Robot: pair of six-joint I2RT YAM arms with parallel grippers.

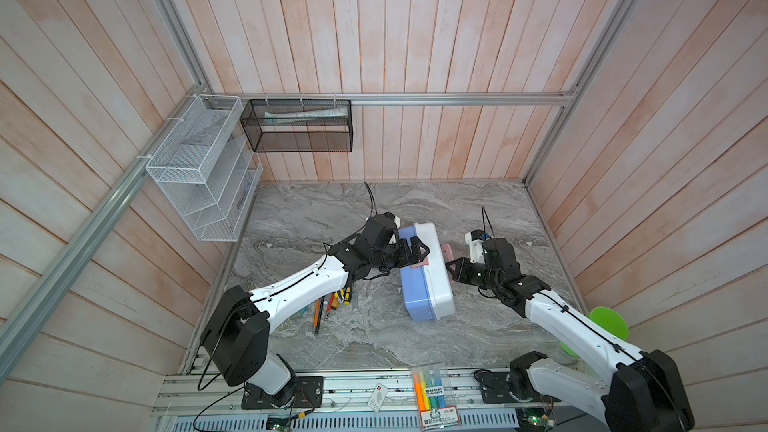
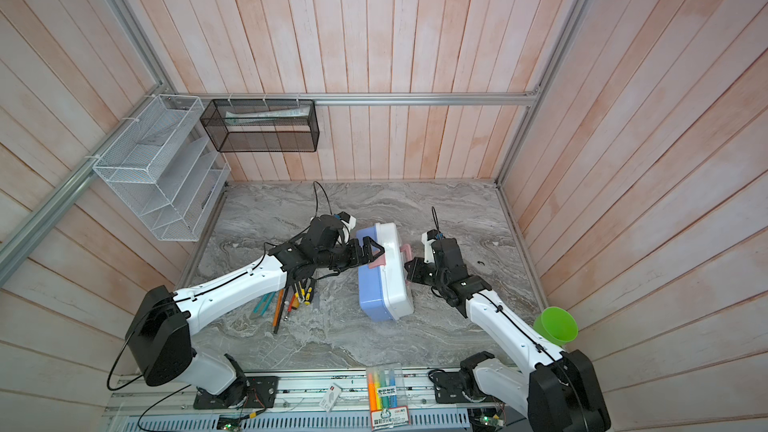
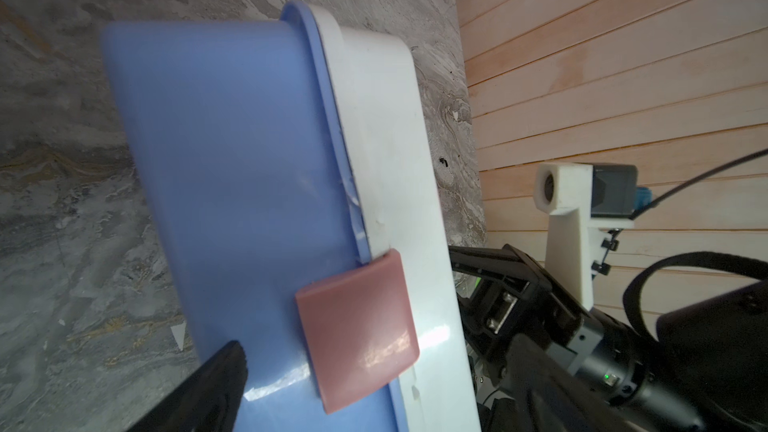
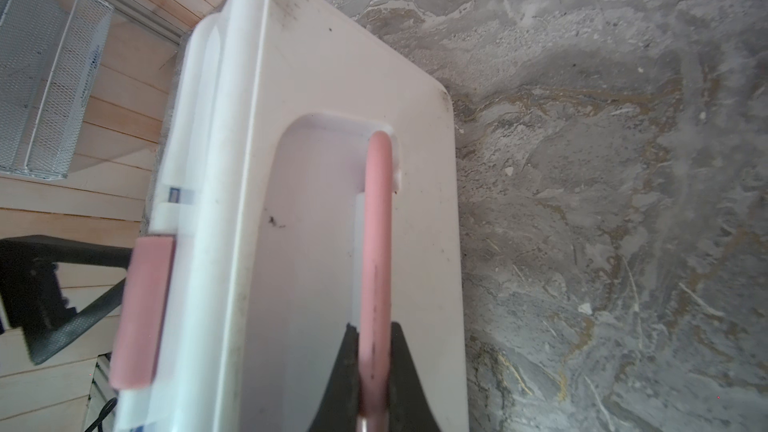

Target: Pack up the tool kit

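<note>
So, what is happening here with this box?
The case stands on its side on the table, lid closed. The right gripper is shut on its pink handle. The left gripper is open at the pink latch, not gripping it. The hand tools lie on the table beside the case, not yet packed.

You're looking at a staged lab booth: plank walls (image 1: pixel 415 35) are boxing in a marble-look tabletop (image 1: pixel 415 338), an aluminium rail (image 1: pixel 457 99) is carrying mesh baskets (image 1: pixel 297 126), and robot arms (image 1: pixel 291 288) are sitting bolted to a slotted base (image 1: pixel 353 384).
</note>
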